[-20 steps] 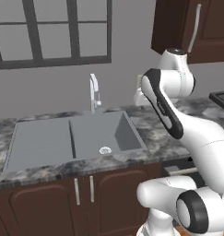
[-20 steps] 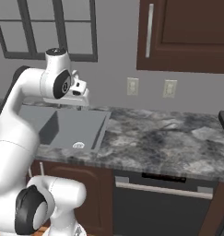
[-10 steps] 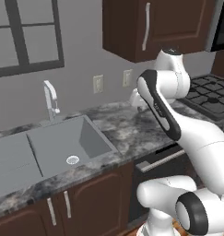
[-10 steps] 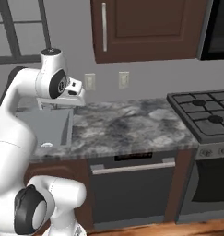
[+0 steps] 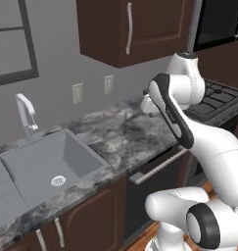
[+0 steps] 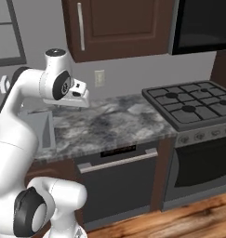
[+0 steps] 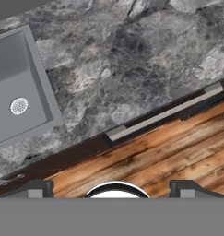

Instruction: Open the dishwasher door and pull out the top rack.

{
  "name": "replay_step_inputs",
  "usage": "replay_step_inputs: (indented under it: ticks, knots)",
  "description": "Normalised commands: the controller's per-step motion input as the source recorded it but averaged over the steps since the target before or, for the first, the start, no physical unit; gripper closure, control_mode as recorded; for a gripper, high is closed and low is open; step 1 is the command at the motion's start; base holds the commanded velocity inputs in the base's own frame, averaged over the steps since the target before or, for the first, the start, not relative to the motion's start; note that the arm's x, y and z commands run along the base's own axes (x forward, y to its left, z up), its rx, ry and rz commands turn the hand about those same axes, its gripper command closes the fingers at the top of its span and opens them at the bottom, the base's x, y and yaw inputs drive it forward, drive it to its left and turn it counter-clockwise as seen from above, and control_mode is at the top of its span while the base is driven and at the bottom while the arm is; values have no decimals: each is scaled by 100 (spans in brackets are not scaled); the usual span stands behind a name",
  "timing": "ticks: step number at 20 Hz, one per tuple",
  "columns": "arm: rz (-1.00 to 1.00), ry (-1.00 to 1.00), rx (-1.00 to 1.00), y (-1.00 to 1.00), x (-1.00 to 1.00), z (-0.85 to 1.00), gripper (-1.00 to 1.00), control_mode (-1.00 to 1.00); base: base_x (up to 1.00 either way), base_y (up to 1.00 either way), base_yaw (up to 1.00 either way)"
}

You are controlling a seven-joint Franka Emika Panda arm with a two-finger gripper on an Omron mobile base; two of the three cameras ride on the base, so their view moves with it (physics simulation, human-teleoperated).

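1. Near-black flat panel: the dishwasher door (image 6: 118, 183), shut, set under the bench between a brown cabinet at its 9 o'clock and the oven at its 3 o'clock. In the left base view the dishwasher door (image 5: 154, 191) lies at 3 o'clock of the sink.
2. Silver bar handle (image 6: 118, 161), long and horizontal, along the door's top edge; in the hand view the handle (image 7: 165, 113) runs slantwise just below the bench edge.
3. Top rack: hidden behind the shut door, cannot be seen.
4. Mottled grey stone bench (image 6: 114, 122), running from sink to stove; bench (image 7: 145, 64) also fills the upper half of the hand view.
5. Grey sink (image 5: 44, 164) with round drain, at 9 o'clock of the dishwasher; faucet (image 5: 25, 115) upright at its 12 o'clock.
6. Claw (image 7: 111, 188): two dark fingertips (image 7: 39, 186) stand well apart, wide, holding nothing; it hangs high over the bench, looking down on the bench edge and the wooden floor (image 7: 168, 161). From the right base view the claw (image 6: 72, 102) sits apart from the door, at its 11 o'clock.
7. Black gas stove (image 6: 191, 104), at 3 o'clock of the bench, oven door (image 6: 202, 172) beneath.
8. Brown wall cabinet (image 6: 119, 25) with slim vertical handle, at 12 o'clock above the bench.
9. Two wall outlets (image 5: 78, 92), between faucet and cabinet.
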Motion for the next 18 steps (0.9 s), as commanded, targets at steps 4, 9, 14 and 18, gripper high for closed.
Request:
replay_step_inputs:
  ticks: [4,9,14,18]
  knots:
    - [0,0,0,0,0,0,-100,100,0,43,-14]
    - [0,0,0,0,0,0,-100,100,0,51,-13]
    - [0,0,0,0,0,0,-100,100,0,41,-12]
    - [0,0,0,0,0,0,-100,100,5,38,-12]
